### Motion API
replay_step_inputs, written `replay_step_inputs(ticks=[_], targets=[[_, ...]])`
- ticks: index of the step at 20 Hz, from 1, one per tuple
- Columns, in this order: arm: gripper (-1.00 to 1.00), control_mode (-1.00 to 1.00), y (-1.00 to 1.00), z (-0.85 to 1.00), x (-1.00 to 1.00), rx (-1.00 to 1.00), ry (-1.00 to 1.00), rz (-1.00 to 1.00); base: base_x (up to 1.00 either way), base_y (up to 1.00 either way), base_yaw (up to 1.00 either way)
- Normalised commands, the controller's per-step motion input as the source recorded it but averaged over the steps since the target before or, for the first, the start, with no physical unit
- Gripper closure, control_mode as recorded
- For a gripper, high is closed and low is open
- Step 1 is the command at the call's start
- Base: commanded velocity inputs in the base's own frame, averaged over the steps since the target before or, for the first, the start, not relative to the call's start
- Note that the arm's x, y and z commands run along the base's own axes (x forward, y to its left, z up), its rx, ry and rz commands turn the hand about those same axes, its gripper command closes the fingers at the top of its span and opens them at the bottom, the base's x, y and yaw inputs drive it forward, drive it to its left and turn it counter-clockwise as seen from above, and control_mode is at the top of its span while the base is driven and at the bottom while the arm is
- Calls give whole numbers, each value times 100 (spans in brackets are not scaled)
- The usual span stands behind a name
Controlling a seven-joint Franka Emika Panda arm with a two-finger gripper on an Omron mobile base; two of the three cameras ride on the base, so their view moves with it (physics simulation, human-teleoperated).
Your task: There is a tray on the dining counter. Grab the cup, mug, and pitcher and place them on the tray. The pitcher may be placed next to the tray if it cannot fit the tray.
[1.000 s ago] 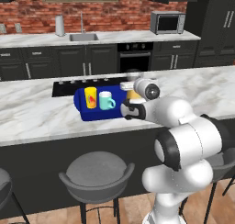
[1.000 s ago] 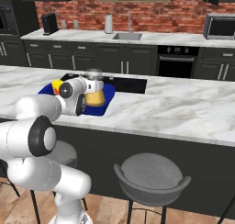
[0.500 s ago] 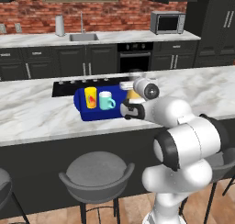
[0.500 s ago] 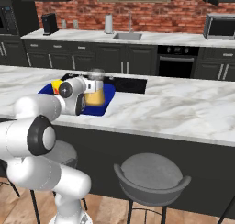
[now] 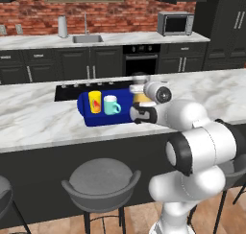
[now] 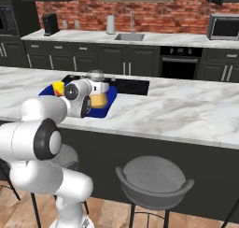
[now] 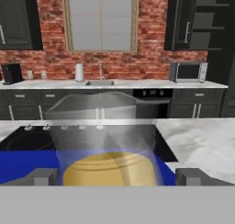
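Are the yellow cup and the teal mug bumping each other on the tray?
Apart. In the left base view the yellow cup and teal mug stand side by side with a strip of the blue tray showing between them.

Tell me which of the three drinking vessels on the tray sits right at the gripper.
The pitcher, amber-gold below and clear above: it stands between the open gripper's fingertips. The yellow cup and teal mug stand farther left on the tray.

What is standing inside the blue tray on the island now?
In the tray stand the yellow cup and the teal mug. The amber pitcher stands at its right end, partly covered by the open hand.
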Motion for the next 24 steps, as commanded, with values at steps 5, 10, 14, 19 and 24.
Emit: replay_step_inputs(ticks=[5,10,14,19,24], targets=[[-100,-100,-22,0,0,0,0,0,0,0,0],[-100,-100,-28,-1,-6,0,0,3,0,0,0],[-100,-100,-16,-12,-27,0,0,4,0,0,0],[-100,-100,-21,-10,-34,0,0,6,0,0,0],[-100,-100,-25,0,-19,0,0,3,0,0,0]])
